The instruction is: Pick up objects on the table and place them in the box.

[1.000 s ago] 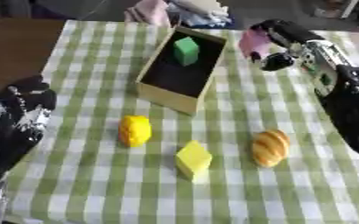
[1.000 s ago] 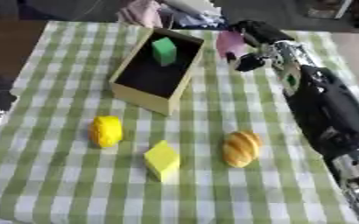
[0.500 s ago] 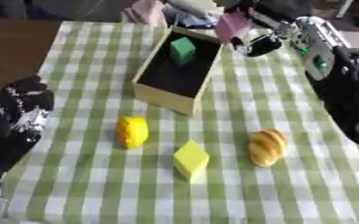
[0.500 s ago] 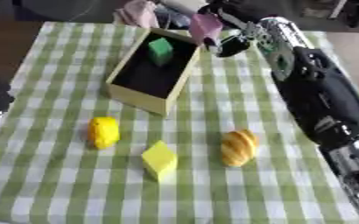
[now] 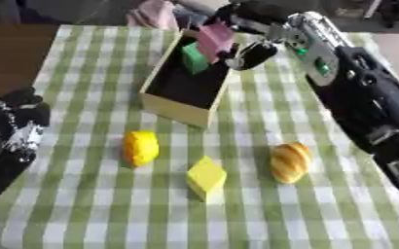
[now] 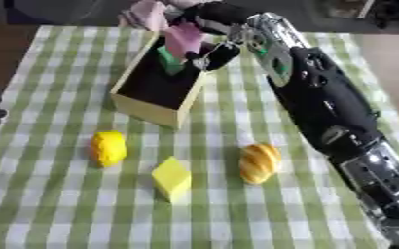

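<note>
My right hand [image 5: 250, 20] reaches over the far end of the open cardboard box [image 5: 175, 105], its fingers curled on a pink block [image 5: 214, 38] held above the box's inside. A green block [image 5: 193, 59] lies in the box at its far end. On the green checked cloth in front of the box lie a yellow rounded fruit [image 5: 140, 148], a yellow cube [image 5: 206, 176] and an orange-brown bread roll [image 5: 290, 161]. My left hand [image 5: 11, 131] rests at the left edge, fingers sideways and relaxed, holding nothing.
Pink and white cloth items [image 5: 154, 11] lie beyond the far table edge behind the box. My right arm [image 5: 365, 102] stretches along the right side of the table, above the cloth beside the roll.
My right hand has carried the pink block leftward from the right of the box to above its far end. The camera has shifted a little.
</note>
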